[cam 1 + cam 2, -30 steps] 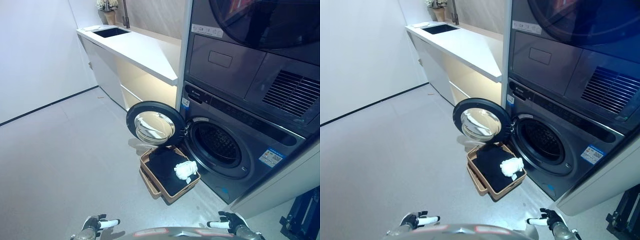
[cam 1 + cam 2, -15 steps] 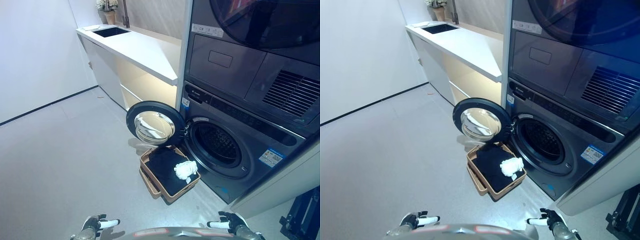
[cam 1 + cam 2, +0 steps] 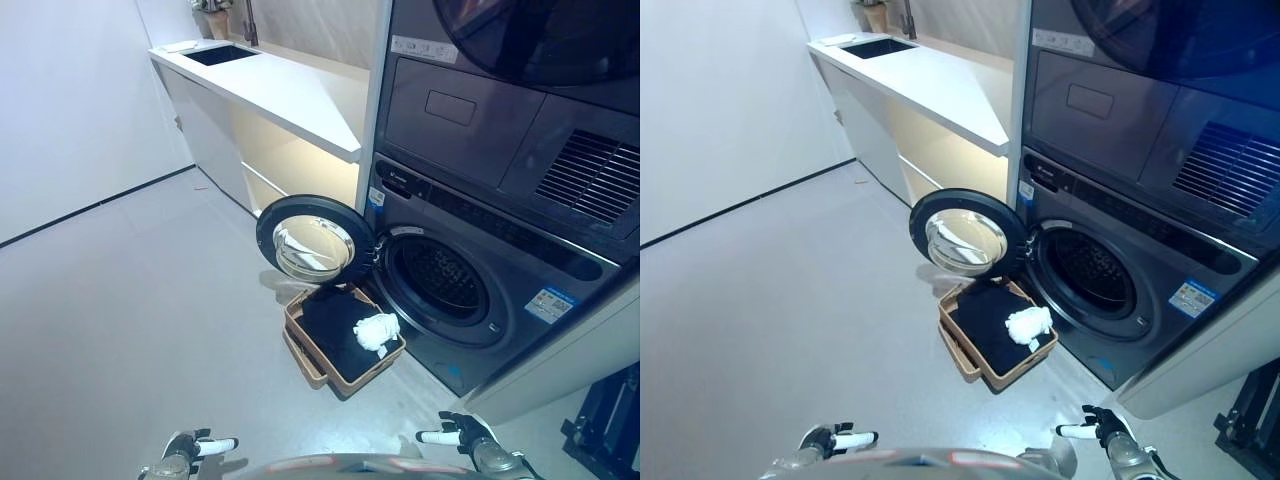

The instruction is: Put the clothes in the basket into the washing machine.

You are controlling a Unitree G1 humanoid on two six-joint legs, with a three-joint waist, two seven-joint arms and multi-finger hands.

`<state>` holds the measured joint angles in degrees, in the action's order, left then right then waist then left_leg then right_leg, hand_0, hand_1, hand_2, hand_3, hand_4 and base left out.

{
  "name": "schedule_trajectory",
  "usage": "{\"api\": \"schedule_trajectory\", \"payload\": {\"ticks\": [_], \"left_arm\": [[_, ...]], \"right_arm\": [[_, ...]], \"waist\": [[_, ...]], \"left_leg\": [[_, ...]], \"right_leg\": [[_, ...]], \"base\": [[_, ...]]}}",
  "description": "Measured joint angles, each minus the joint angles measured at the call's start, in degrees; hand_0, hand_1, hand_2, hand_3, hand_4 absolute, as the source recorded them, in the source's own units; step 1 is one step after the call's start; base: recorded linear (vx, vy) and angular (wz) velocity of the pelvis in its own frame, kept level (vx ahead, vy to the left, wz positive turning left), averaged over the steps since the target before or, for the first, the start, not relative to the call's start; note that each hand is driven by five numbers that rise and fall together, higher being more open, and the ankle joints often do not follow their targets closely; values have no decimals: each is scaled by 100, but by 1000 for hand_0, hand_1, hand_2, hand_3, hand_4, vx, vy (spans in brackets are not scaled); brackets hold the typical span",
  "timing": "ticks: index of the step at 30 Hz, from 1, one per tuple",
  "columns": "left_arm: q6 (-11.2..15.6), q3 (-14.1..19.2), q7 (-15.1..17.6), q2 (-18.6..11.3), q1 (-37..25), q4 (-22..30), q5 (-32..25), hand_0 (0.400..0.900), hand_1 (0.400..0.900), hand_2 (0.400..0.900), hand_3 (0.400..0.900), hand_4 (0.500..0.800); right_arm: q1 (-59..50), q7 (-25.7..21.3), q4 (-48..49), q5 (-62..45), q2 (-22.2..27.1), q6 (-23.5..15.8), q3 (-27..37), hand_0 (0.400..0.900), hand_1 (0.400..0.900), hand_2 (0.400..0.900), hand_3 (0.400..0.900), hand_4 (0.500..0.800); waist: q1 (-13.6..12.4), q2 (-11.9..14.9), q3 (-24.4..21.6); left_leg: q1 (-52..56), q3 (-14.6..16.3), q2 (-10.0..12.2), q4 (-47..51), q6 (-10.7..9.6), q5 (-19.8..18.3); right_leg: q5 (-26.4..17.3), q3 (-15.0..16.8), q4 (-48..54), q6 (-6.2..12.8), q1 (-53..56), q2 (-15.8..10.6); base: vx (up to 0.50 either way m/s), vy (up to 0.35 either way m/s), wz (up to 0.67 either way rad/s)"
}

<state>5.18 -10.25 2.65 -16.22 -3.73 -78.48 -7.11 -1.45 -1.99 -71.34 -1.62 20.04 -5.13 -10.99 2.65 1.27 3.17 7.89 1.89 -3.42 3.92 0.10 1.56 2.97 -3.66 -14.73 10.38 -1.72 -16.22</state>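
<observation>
Left eye view: clothes (image 3: 352, 333) well beyond fingers (image 3: 222, 442).

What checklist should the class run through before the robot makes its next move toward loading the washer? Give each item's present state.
1. Washing machine door swung open: ok.
2. Drum opening unobstructed: ok.
3. Basket on the floor under the door, in front of the machine: ok.
4. Clothes in the basket, dark garment with white item on top: ok.
5. Left hand and right hand holding nothing: ok.
6. Hands near the basket: not ok, both low at the view's bottom edge, well apart from it.
</observation>
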Motion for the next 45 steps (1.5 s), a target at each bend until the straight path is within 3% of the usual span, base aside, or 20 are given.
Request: {"api": "schedule_trajectory", "payload": {"ticks": [3, 5, 6, 9, 13, 17, 18, 20, 21, 22, 25, 28, 32, 34, 36, 39, 40, 41, 43, 45], "left_arm": [[2, -2, -26, -25, -205, -6, 0, 900, 900, 900, 900, 800], [-12, 4, -35, -67, -168, -17, 0, 900, 900, 900, 900, 800], [-17, 9, -23, -115, -172, -34, 0, 900, 900, 900, 900, 800], [-25, 97, -25, -230, -187, -48, 0, 900, 900, 900, 900, 800], [-30, 131, -20, -230, -184, -75, -2, 900, 900, 900, 900, 800], [-23, 233, 29, -276, -100, -109, -18, 900, 900, 900, 900, 800], [-23, 281, 57, -186, -98, -105, -21, 900, 900, 900, 900, 800], [-45, 286, 42, 91, -84, -108, -23, 900, 900, 900, 900, 800], [-69, 285, 46, 225, -78, -97, -26, 900, 900, 900, 900, 800], [-53, 282, 58, 294, -87, -28, -37, 900, 900, 900, 900, 800], [4, 275, 77, 249, -235, -8, -181, 900, 900, 900, 900, 800], [-5, 268, 99, 163, -278, -74, -208, 900, 900, 900, 900, 800], [-4, 281, 162, 105, -375, -87, -423, 900, 900, 900, 900, 800], [-9, 288, 194, 75, -445, -96, -432, 900, 900, 900, 900, 800], [-9, 277, 194, 27, -550, -106, -526, 900, 900, 900, 900, 800], [-2, 307, 184, -101, -617, -85, -550, 900, 900, 900, 900, 800], [1, 319, 186, -131, -654, -48, -565, 900, 900, 900, 900, 800], [4, 336, 184, -126, -653, -12, -599, 900, 900, 900, 900, 800], [-1, 340, 147, -133, -623, -46, -635, 900, 900, 900, 900, 800], [-15, 341, 163, -156, -590, -82, -639, 900, 900, 900, 900, 800]], "right_arm": [[-145, 2, -53, -33, -40, -1, 30, 900, 900, 900, 900, 800], [-127, 4, -49, -174, -20, -39, 218, 900, 900, 900, 900, 800], [-139, 4, -42, -180, -19, -57, 244, 900, 900, 900, 900, 800], [-145, 21, -26, -180, -51, -81, 247, 900, 900, 900, 900, 800], [-99, 60, 19, -182, -99, -51, 260, 900, 900, 900, 900, 800], [182, 78, -27, -181, -258, 49, 317, 900, 900, 900, 900, 800], [245, 76, -40, -181, -264, 49, 356, 900, 900, 900, 900, 800], [272, 64, 47, -195, -89, 49, 279, 900, 900, 900, 900, 800], [370, 60, 200, -205, 44, 10, 208, 900, 900, 900, 900, 800], [329, 59, 186, -248, 125, 1, 163, 900, 900, 900, 900, 800], [80, 3, 225, -295, 166, -8, 115, 900, 900, 900, 900, 800], [79, -12, 194, -294, 191, -22, 130, 900, 900, 900, 900, 800], [-48, -27, -32, -290, 239, -25, 167, 900, 900, 900, 900, 800], [-85, -27, -123, -288, 225, -15, 183, 900, 900, 900, 900, 800], [-20, -24, -161, -282, 218, -31, 288, 900, 900, 900, 900, 800], [13, -37, -310, -275, 233, -20, 329, 900, 900, 900, 900, 800], [26, -47, -339, -273, 236, -14, 328, 900, 900, 900, 900, 800], [-2, -58, -389, -270, 272, -7, 321, 900, 900, 900, 900, 800], [-95, -57, -456, -270, 345, -6, 323, 900, 900, 900, 900, 800], [-115, -62, -501, -266, 346, 2, 323, 900, 900, 900, 900, 800]], "waist": [[56, -98, 334], [91, -193, 372], [98, -220, 411], [151, -147, 427], [382, 50, 562], [376, 421, 429], [436, 417, 418], [472, 253, 410], [587, 26, 286], [610, -111, 206], [691, -118, 124], [774, -204, 75], [769, -316, 7], [692, -267, 42], [628, -122, 115], [417, 112, 235], [321, 242, 314], [227, 349, 387], [70, 354, 450], [-42, 330, 520]], "left_leg": [[37, -3, -64, -259, 221, -88], [131, 45, -62, -261, 347, -116], [151, 42, -63, -258, 399, -114], [69, -58, -60, -279, 483, -90], [1, -351, -70, -328, 454, -107], [183, -568, -59, -61, 82, -246], [263, -647, -3, -101, -144, -243], [12, -569, 43, -1587, -296, -1018], [-1, -666, 270, -1641, -296, -1287], [62, -750, 466, -1374, -306, -1439], [-30, -808, 652, -1057, -416, -1311], [24, -945, 939, -846, -605, -1195], [-199, -1025, 1136, -791, -820, -1075], [-404, -1006, 1105, -1278, -909, -1056], [-859, -1077, 1029, -2370, -1015, -999], [-1152, -1216, 944, -3208, -1163, -275], [-1323, -1260, 839, -3589, -1123, 73], [-1612, -1299, 731, -3880, -1115, 13], [-1971, -1123, 582, -3738, -918, -226], [-2025, -881, 619, -2711, -855, -233]], "right_leg": [[-391, -18, -1561, -92, -751, -258], [-891, -43, -1878, -85, -1002, -302], [-892, -44, -1913, -52, -1080, -326], [-919, -174, -1109, 1, -1053, -317], [-1193, -161, 989, 399, -747, -322], [-1053, -263, 1609, 471, -374, -179], [-1223, -277, 1612, 283, -367, -98], [-1211, -201, 1417, 239, -267, 73], [-1083, -202, 1247, -78, -303, 318], [-927, -215, 953, -250, -501, 489], [-622, -152, 443, -377, -919, 627], [-295, -253, 25, -497, -1103, 860], [100, -355, -393, -632, -1500, 1018], [144, -359, -389, -719, -1442, 1084], [127, -259, -165, -877, -1170, 1104], [104, -135, 148, -1005, -712, 1310], [49, 1, 285, -1240, -576, 1299], [-16, 138, 418, -1336, -482, 1301], [-141, 251, 665, -1473, -382, 1388], [-215, 292, 906, -1551, -168, 1567]], "base": [[100, 201, -15], [161, 78, 12], [156, -13, 21], [292, -131, 49], [263, -119, 31], [280, -132, 19], [267, -186, 43], [321, -298, 52], [212, -274, 30], [230, -267, 34], [222, -207, 22], [192, -222, 5], [246, -291, -4], [226, -310, 10], [193, -276, 12], [184, -173, -16], [131, -79, -29], [236, -89, -46], [307, -50, -47], [309, 35, -41]]}}
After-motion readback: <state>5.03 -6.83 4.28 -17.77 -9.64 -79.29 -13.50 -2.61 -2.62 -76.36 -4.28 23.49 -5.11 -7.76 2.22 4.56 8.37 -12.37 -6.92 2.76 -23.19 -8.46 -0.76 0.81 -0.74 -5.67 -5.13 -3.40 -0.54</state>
